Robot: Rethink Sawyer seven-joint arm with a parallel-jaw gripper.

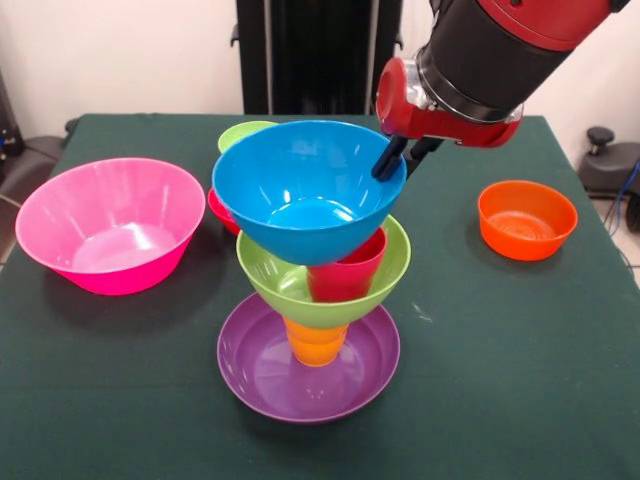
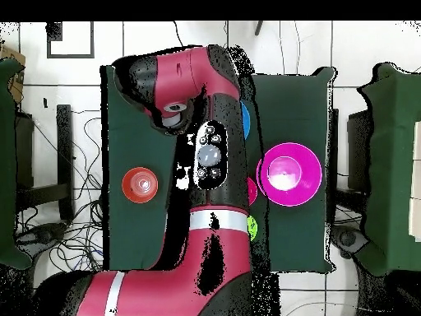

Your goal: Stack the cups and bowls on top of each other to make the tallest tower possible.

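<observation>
From the front camera I see the big pink bowl (image 1: 110,226) standing alone on the green table (image 1: 520,340), well apart from the tower (image 1: 312,270), and it looks empty. On the opposite side the small orange bowl (image 1: 527,219) sits by itself, also with nothing in it. Behind the tower, a small green bowl (image 1: 240,133) and a small red bowl (image 1: 220,210) peek out, both mostly hidden by the blue bowl (image 1: 305,190).

The tower stands near the table's middle. Its base is the shallow purple bowl (image 1: 308,358), with an orange cup (image 1: 316,342) standing in it. The lime green bowl (image 1: 322,275) rests on that cup, a red cup (image 1: 346,272) stands inside it, and the blue bowl is held over the top by the gripper, tilted toward the camera.

The arm (image 1: 500,50) comes in from above. The gripper (image 1: 400,158) is at the blue bowl's right rim, and its 2 dark fingers (image 1: 388,160) seem to straddle that rim.

In the overhead view the arm (image 2: 205,164) covers most of the tower; I make out a sliver of the blue bowl (image 2: 246,119), and the pink bowl (image 2: 288,174) and the orange bowl (image 2: 141,184) in full.
</observation>
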